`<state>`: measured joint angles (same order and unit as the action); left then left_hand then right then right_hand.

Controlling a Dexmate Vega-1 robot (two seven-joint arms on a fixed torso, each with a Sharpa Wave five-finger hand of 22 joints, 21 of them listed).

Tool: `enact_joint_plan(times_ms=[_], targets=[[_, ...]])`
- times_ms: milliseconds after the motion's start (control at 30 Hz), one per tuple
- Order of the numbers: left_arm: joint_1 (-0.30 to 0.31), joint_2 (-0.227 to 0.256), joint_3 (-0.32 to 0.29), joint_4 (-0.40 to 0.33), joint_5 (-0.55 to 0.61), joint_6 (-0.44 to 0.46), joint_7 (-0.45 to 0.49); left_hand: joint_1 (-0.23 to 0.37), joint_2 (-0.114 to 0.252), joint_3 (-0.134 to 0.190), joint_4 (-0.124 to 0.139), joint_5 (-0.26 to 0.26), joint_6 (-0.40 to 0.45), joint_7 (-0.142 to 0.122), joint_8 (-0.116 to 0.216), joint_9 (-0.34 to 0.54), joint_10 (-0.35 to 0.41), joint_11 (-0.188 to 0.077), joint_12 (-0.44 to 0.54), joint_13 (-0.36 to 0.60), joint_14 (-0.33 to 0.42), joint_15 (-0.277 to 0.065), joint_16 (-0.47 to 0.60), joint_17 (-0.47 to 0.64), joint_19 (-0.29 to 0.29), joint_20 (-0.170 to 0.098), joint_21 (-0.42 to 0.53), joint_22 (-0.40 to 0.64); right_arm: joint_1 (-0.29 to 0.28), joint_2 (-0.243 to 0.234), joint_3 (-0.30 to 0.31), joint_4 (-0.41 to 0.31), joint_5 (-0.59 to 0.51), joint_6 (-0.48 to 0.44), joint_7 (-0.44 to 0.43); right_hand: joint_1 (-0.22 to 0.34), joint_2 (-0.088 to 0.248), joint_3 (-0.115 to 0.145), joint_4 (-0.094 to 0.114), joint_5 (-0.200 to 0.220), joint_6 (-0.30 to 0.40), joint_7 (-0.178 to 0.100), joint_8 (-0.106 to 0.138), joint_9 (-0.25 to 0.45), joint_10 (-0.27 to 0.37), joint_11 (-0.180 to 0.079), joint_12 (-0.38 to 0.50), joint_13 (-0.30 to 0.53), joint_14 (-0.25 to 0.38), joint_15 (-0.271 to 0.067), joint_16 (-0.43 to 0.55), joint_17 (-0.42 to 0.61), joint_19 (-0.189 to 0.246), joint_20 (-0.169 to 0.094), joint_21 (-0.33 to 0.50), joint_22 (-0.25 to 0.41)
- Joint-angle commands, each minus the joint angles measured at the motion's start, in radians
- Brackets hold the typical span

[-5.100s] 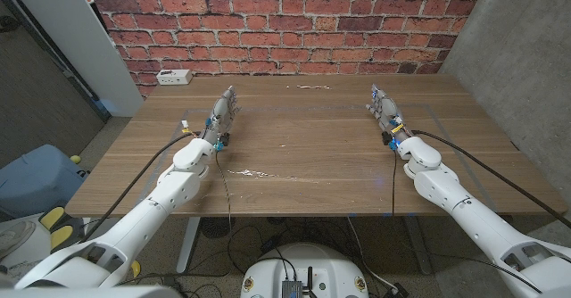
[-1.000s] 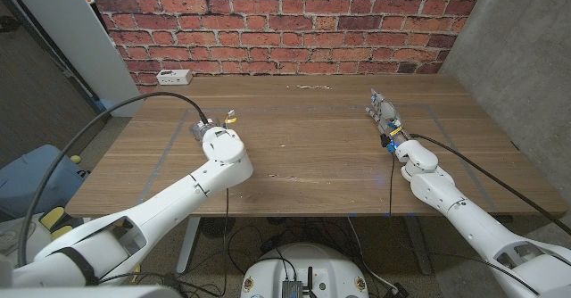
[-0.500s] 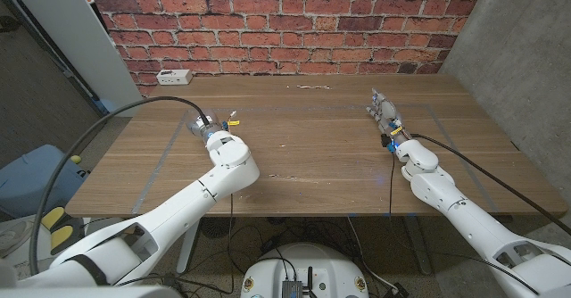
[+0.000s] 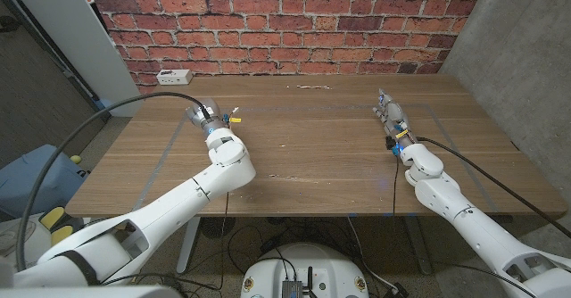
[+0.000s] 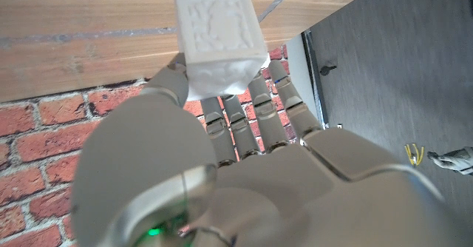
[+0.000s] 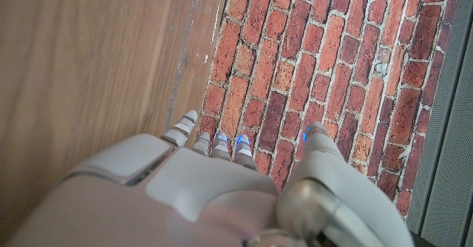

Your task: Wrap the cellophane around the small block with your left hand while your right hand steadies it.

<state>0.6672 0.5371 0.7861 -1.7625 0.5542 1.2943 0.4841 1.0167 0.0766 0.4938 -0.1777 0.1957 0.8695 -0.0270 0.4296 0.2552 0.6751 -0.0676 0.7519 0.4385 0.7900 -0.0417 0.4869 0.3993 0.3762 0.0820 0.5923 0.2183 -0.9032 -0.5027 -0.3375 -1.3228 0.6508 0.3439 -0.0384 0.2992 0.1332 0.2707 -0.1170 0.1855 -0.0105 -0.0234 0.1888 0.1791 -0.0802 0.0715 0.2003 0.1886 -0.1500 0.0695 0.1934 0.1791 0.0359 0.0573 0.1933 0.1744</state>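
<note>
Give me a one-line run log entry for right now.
left hand: pinching small white block, lifted over table | right hand: empty, fingers extended, waiting at table's right side | cellophane: not discernible | wrap: not begun

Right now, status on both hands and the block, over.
Left hand holds the small white block over the table. Right hand empty, fingers straight, near the table's right side. Cellophane not made out.
</note>
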Motion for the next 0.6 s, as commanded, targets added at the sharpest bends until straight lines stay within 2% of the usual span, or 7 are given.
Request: enact_joint_plan(times_ms=[33,233,500,600], targets=[[-0.044,0.064,0.019,-0.013,-0.140,-0.192,-0.018,0.109,0.106,0.040,0.043,-0.003,0.004,-0.008,0.005,0.002,0.124,-0.113,0.023,0.048,0.029,-0.177,-0.009,0.001,-0.007,0.001,0.005,0.002,-0.088,-0.050,0.033,-0.128,-0.025,0.000,-0.066,0.011,0.002,0.008,-0.002,-0.003,0.010,-0.002,0.007,0.004,0.011,0.003,0.006,0.001,0.004,-0.002,0.005,0.005,0.004,0.003,0.010,0.004],[-0.055,0.066,-0.001,0.000,-0.196,-0.293,-0.039,0.109,0.105,0.041,0.043,-0.005,0.004,-0.010,0.005,0.001,0.126,-0.115,0.027,0.053,0.029,-0.179,-0.016,0.002,-0.012,0.004,0.007,0.001,-0.121,-0.086,0.042,-0.199,-0.053,-0.032,-0.105,0.011,0.002,0.008,-0.002,-0.003,0.012,-0.002,0.007,0.004,0.018,0.004,0.008,0.001,0.008,-0.002,0.006,0.005,0.006,0.003,0.011,0.004],[-0.075,0.064,0.006,0.021,-0.225,-0.380,-0.062,0.108,0.105,0.041,0.044,-0.008,0.003,-0.009,0.006,0.000,0.124,-0.113,0.029,0.058,0.031,-0.177,-0.021,0.005,-0.015,0.005,0.011,0.000,-0.139,-0.106,0.050,-0.234,-0.061,-0.055,-0.121,0.011,0.001,0.008,-0.003,-0.004,0.017,-0.002,0.008,0.004,0.027,0.010,0.010,0.001,0.014,-0.003,0.007,0.005,0.010,0.004,0.012,0.004],[-0.089,0.061,0.026,0.035,-0.213,-0.396,-0.067,0.108,0.104,0.042,0.043,-0.008,0.004,-0.009,0.006,0.000,0.124,-0.113,0.030,0.058,0.034,-0.179,-0.023,0.005,-0.016,0.005,0.012,-0.001,-0.142,-0.110,0.052,-0.239,-0.060,-0.062,-0.122,0.011,0.001,0.008,-0.003,-0.004,0.023,0.000,0.009,0.004,0.030,0.011,0.010,0.001,0.017,0.000,0.008,0.005,0.011,0.004,0.012,0.004]])
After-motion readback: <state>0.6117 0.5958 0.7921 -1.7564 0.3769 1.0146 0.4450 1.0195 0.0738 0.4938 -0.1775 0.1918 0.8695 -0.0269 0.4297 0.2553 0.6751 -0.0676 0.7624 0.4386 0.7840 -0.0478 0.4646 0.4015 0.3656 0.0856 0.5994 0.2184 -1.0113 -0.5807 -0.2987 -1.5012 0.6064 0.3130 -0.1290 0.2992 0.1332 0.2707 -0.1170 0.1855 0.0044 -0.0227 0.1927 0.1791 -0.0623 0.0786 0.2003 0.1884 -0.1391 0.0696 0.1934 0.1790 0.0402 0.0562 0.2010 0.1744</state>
